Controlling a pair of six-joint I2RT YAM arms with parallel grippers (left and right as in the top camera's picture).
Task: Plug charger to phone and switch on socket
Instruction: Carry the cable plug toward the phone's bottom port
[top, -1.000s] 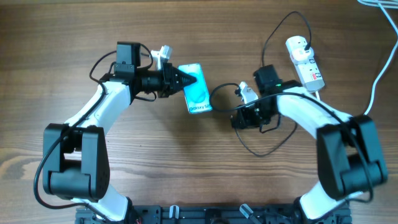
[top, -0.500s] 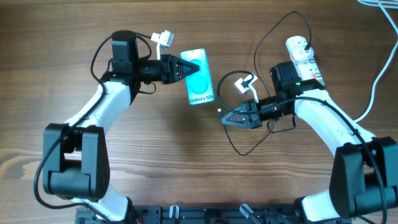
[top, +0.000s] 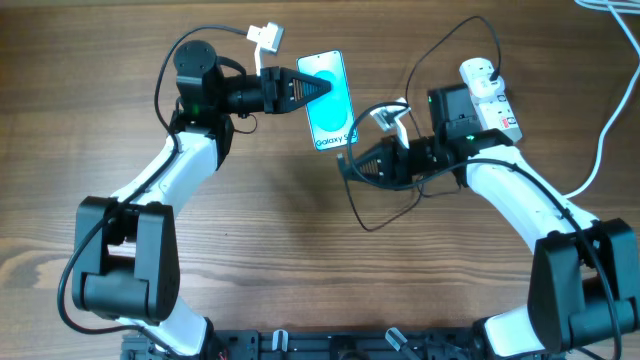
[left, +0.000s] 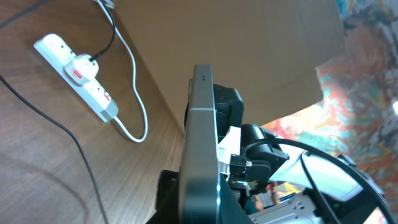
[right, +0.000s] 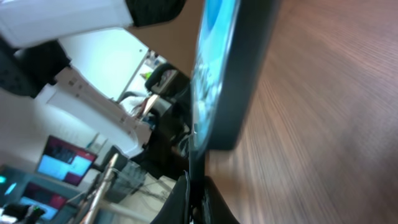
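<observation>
My left gripper (top: 303, 88) is shut on the phone (top: 331, 101), gripping its far end and holding it above the table with the cyan screen up. The left wrist view shows the phone edge-on (left: 201, 143). My right gripper (top: 350, 167) is shut on the charger's black connector tip (right: 198, 171), just below the phone's "Galaxy" end (right: 227, 74). The tip is close to the phone's bottom edge; whether it touches is unclear. The thin black cable (top: 358, 215) loops on the table and runs to the white plug (top: 478, 72) in the socket (top: 497, 108), which also shows in the left wrist view (left: 78, 70).
The socket's thick white cord (top: 606, 128) curves off at the far right edge and also shows in the left wrist view (left: 135, 99). The left arm's wrist camera on its white mount sticks up near the back. The table is brown wood.
My left gripper carried the phone back and to the right. My right gripper moved left with the connector, up to the phone's lower end. The cable loop shifted with it.
</observation>
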